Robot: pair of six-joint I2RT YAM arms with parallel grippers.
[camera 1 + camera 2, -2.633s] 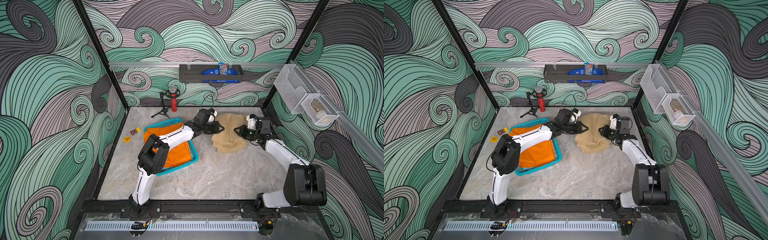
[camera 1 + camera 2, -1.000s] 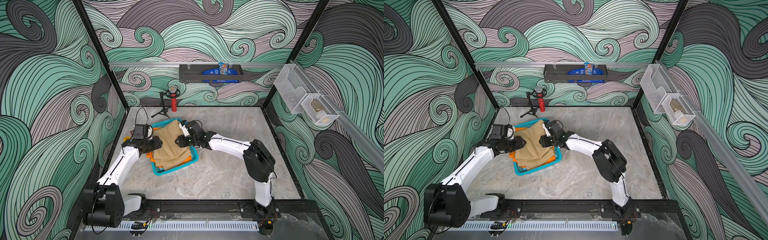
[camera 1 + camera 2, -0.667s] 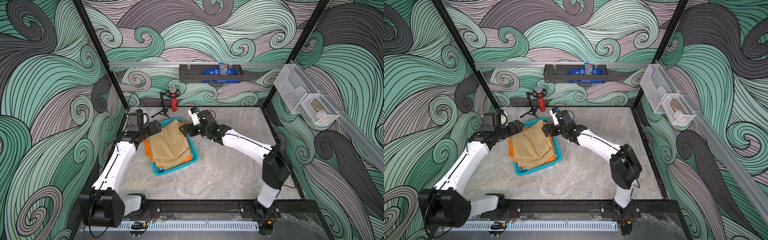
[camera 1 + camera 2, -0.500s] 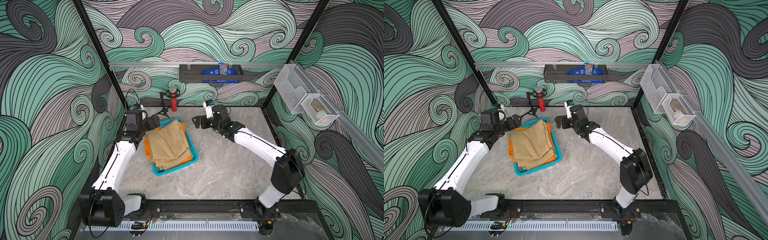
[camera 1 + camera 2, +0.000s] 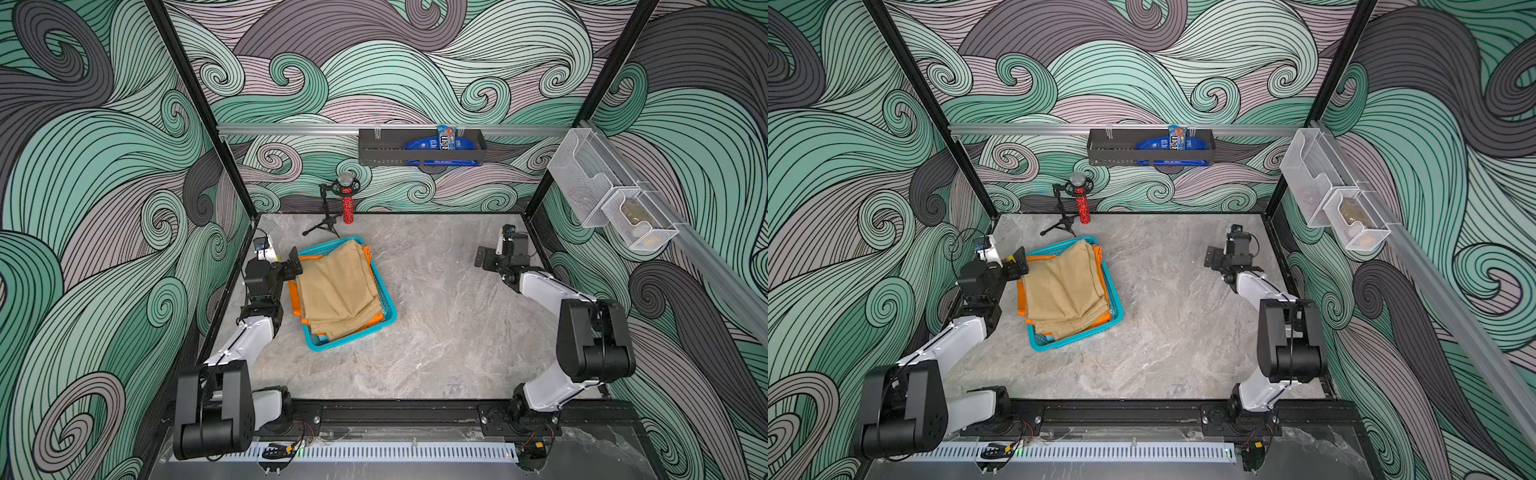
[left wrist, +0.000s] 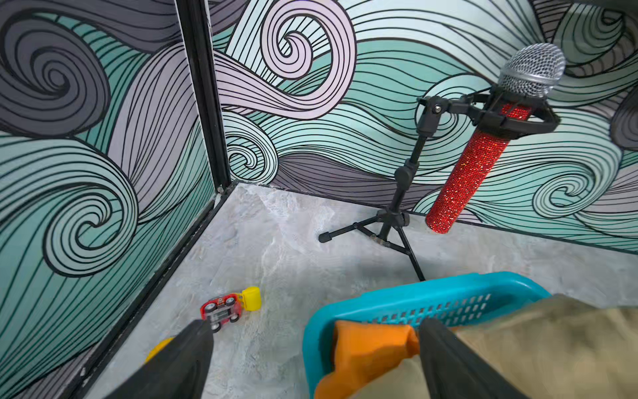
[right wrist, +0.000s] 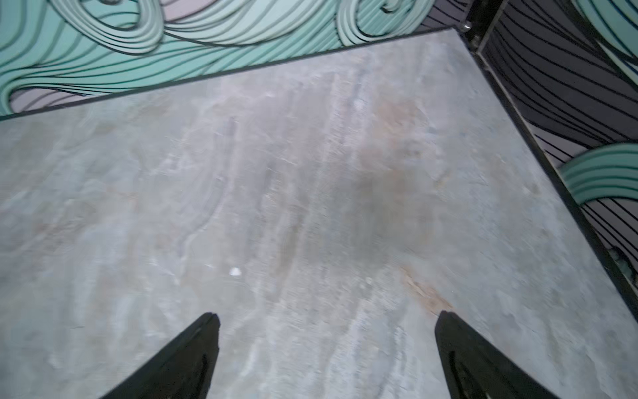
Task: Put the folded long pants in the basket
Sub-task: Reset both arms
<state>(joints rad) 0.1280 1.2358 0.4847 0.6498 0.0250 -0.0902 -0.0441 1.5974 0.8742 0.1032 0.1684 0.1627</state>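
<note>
Both top views high, looking down on whole table (image 5: 436, 332), wrist views low, close, left sharing basket (image 6: 431, 297)

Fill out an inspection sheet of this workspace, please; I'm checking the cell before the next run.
Surface: grey marbled table, no spills seen.
Job's things: tan pants lie on orange pants inside the basket; blue pants not visible.
Clutter: toy car and yellow piece by the left wall; microphone on a stand at the back.
Grippers: left gripper open at the basket's rim, gripping nothing; right gripper open over bare table, empty.
Cables: thin black cable loops off the left wrist.
Surroundings: wave-patterned walls; dark rack holding blue packets; mesh bins on the right wall.
</note>
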